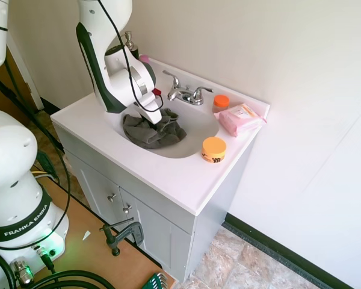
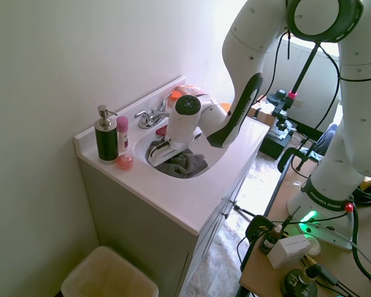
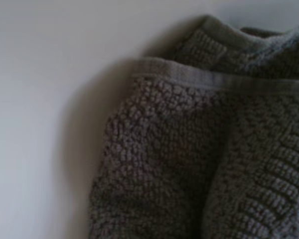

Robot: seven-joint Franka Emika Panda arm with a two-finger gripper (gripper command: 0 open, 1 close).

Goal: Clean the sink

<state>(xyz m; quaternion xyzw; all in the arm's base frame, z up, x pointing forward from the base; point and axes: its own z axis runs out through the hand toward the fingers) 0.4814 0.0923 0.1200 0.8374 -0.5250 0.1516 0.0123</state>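
White glossy arm (image 1: 105,48), dark green-black joint seams, "FRANKA EMIKA" lettering, black cable.

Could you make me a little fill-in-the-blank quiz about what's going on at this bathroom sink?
1. The grey towel lies bunched inside the ____.
2. The lid of the round jar at the basin's front rim is ____ in colour.
3. The robot's claw reaches down onto the ____.
4. The pink packet lies on the vanity top, to one side of the chrome ____.

Missing words: sink; orange; towel; faucet
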